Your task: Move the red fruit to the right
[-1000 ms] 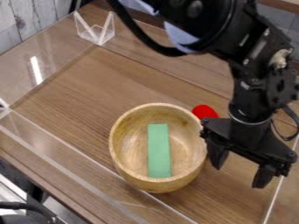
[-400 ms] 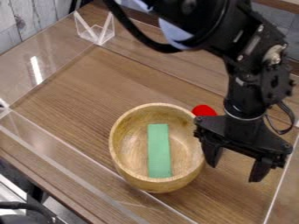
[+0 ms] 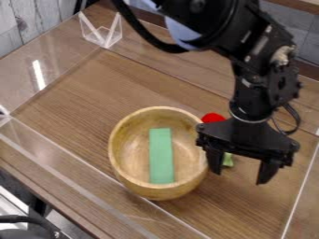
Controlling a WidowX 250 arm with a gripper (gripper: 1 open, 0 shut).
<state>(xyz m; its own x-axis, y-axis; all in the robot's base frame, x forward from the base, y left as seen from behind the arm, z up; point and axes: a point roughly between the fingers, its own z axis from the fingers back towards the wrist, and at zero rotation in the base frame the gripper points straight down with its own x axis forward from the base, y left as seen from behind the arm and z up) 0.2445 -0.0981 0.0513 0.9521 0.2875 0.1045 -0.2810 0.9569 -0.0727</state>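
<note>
The red fruit (image 3: 214,119) lies on the wooden table just right of the wooden bowl (image 3: 131,168); only a small red patch of it shows behind the arm. My gripper (image 3: 237,166) hangs open right in front of the fruit, fingers pointing down. Its left finger (image 3: 210,161) is against the bowl's right rim and its right finger (image 3: 266,171) stands over the table. A small light-green bit (image 3: 228,160) shows between the fingers. A flat green block (image 3: 161,156) lies inside the bowl.
Clear acrylic walls (image 3: 75,187) border the table along the front and left. A small clear stand (image 3: 103,33) is at the back left. The black arm (image 3: 256,75) rises over the right half of the table.
The gripper has moved left and slightly away from the camera, staying open. The bowl with the green block has shifted a little to the left.
</note>
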